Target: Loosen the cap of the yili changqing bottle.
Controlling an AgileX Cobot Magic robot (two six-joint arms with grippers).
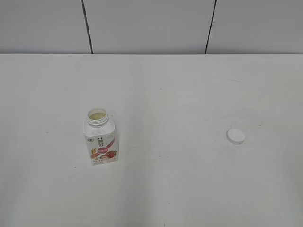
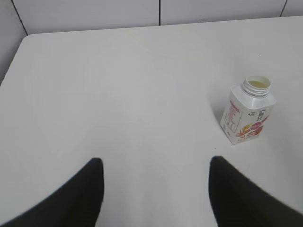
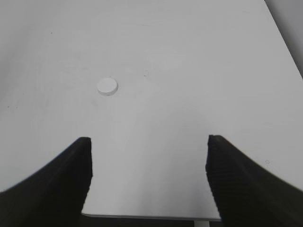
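Note:
The yili changqing bottle [image 1: 100, 137] stands upright on the white table, left of centre, with its neck open and pale liquid visible inside. It also shows in the left wrist view [image 2: 247, 110], at the right. The white cap [image 1: 236, 136] lies flat on the table far to the bottle's right, apart from it. It also shows in the right wrist view [image 3: 107, 86]. My left gripper [image 2: 156, 163] is open and empty, well short of the bottle. My right gripper [image 3: 149, 142] is open and empty, short of the cap. Neither gripper shows in the exterior view.
The white table [image 1: 170, 189] meets a grey panelled wall [image 1: 151, 23] at the back. Its near edge shows in the right wrist view [image 3: 151, 217] below my right gripper. Its left edge and rounded back corner show in the left wrist view [image 2: 19, 52].

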